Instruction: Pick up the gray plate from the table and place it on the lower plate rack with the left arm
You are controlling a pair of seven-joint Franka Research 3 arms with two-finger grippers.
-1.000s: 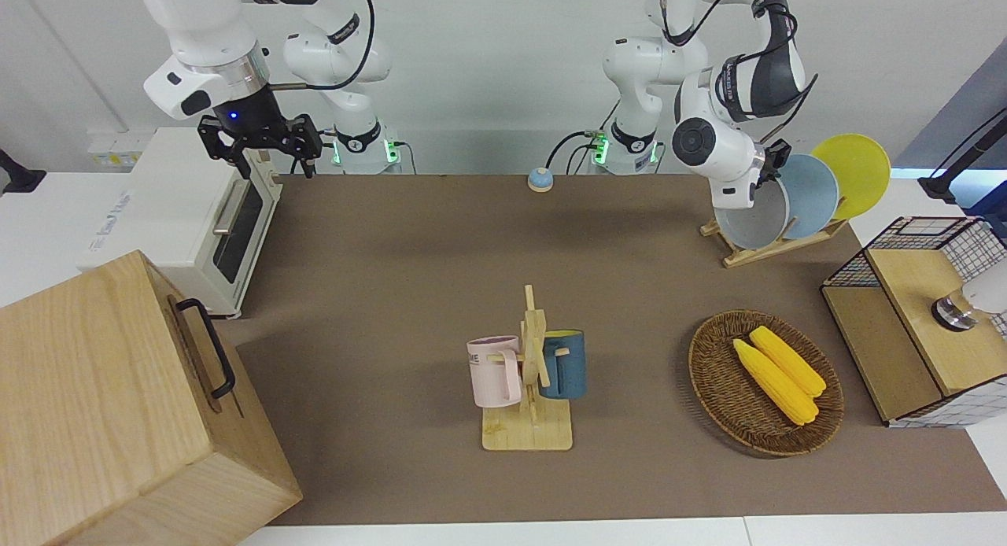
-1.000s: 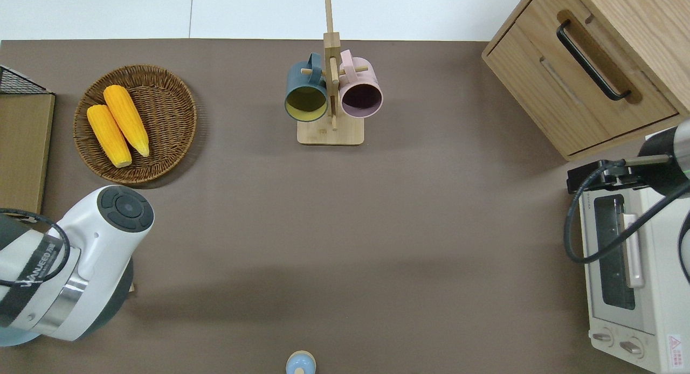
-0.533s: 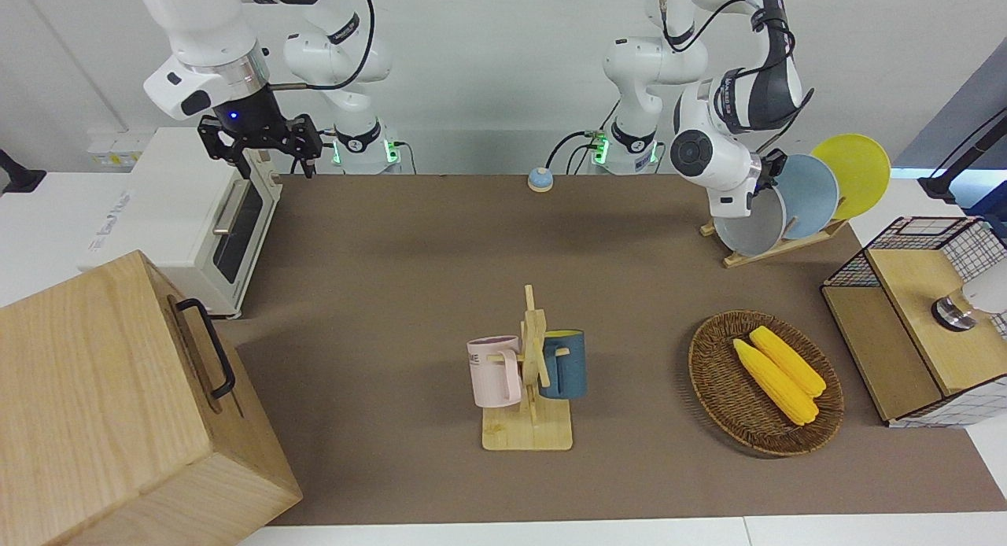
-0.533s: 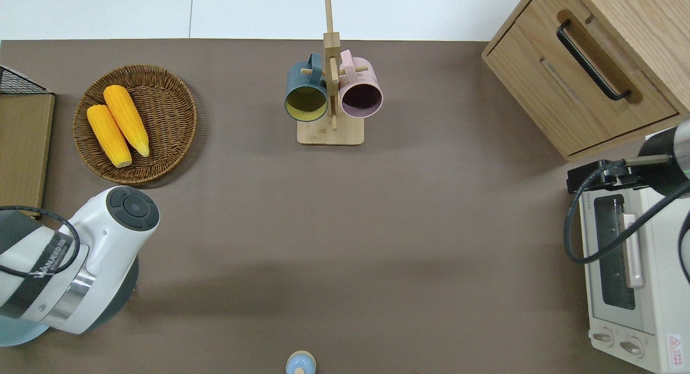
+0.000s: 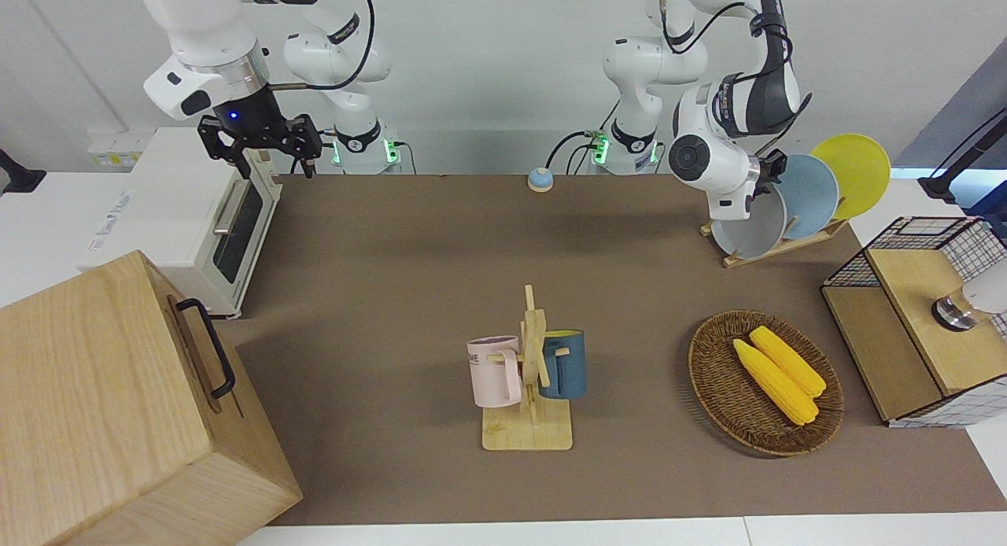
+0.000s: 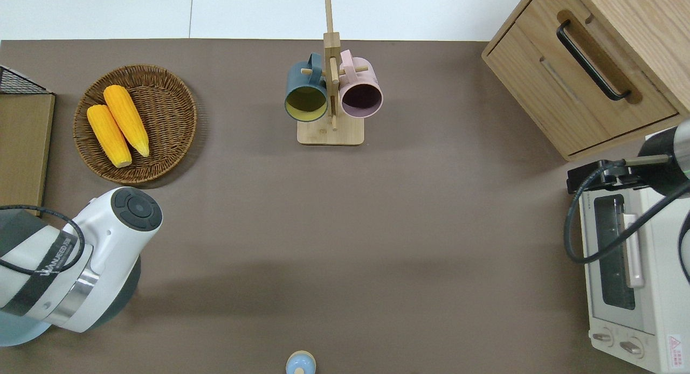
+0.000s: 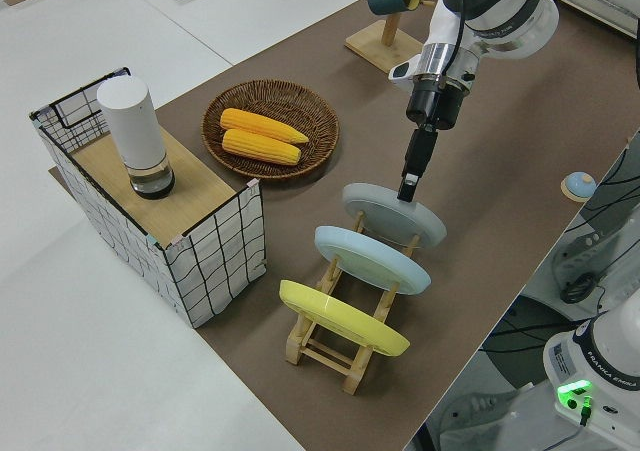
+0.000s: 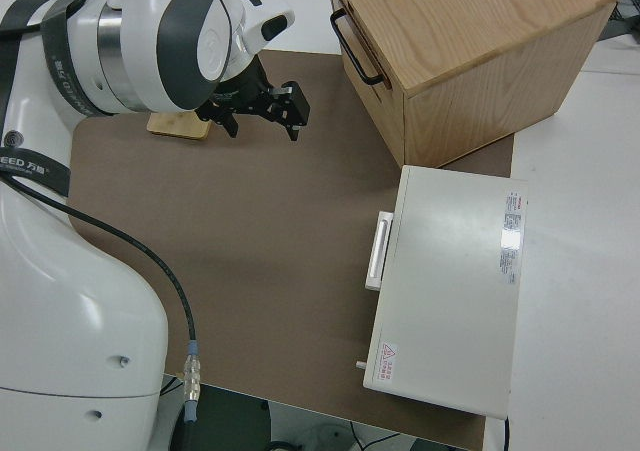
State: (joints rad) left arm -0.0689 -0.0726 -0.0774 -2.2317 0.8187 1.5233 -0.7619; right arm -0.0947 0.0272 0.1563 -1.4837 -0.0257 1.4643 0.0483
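The gray plate [image 5: 746, 230] [image 7: 385, 211] stands tilted in the end slot of the lower plate rack [image 5: 775, 249] [image 7: 330, 349], the slot farthest from the robots, near the left arm's end of the table [image 5: 409, 255]. My left gripper [image 7: 408, 187] comes down from above and is opening at the plate's upper rim. A sky-blue plate [image 5: 812, 190] and a yellow plate [image 5: 856, 170] fill the other slots. My right gripper [image 5: 266, 146] is parked with its fingers apart and empty.
A mug tree [image 5: 531, 373] with two mugs stands mid-table. A wicker basket [image 5: 712, 389] with two corn cobs and a wire crate [image 5: 920, 318] lie close to the rack. A toaster oven [image 5: 189, 215] and a wooden cabinet [image 5: 110, 404] stand at the right arm's end.
My left wrist has swung a little toward the table's middle and dropped, and the gray plate has sunk slightly lower into the rack. The right arm has not moved.
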